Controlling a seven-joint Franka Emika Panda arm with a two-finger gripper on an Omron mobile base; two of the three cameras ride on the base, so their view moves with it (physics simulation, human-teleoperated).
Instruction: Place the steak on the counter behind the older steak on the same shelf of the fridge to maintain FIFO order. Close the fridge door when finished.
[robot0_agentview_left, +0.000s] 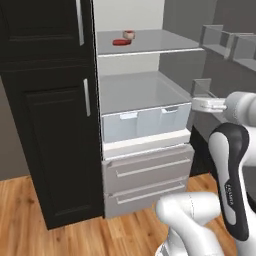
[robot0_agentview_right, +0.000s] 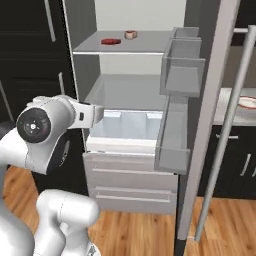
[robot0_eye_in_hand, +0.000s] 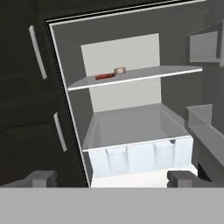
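Observation:
The steak (robot0_agentview_left: 129, 34) (robot0_agentview_right: 131, 34) (robot0_eye_in_hand: 120, 70), a small chunky cut with a pale rim, lies on the upper shelf (robot0_agentview_left: 165, 45) (robot0_agentview_right: 150, 46) (robot0_eye_in_hand: 148, 75) of the open fridge (robot0_agentview_left: 145, 95) (robot0_agentview_right: 125, 90). It sits just behind and to the right of the older steak (robot0_agentview_left: 121, 42) (robot0_agentview_right: 110, 41) (robot0_eye_in_hand: 104, 76), a flat red slab near the shelf's front edge. My gripper (robot0_eye_in_hand: 113, 178) is open and holds nothing, well back from the fridge at drawer height. The fridge door (robot0_agentview_right: 215, 100) stands wide open on the right. Part of the counter (robot0_agentview_right: 227, 111) shows behind it.
Door bins (robot0_agentview_right: 182, 65) (robot0_agentview_left: 220, 42) jut from the open door beside my arm. A clear-fronted drawer (robot0_agentview_left: 145, 122) (robot0_eye_in_hand: 140, 157) and steel drawers (robot0_agentview_left: 147, 175) sit below the shelf. Black cabinets (robot0_agentview_left: 50, 110) flank the fridge on the left. A plate (robot0_agentview_right: 248, 102) rests on the counter.

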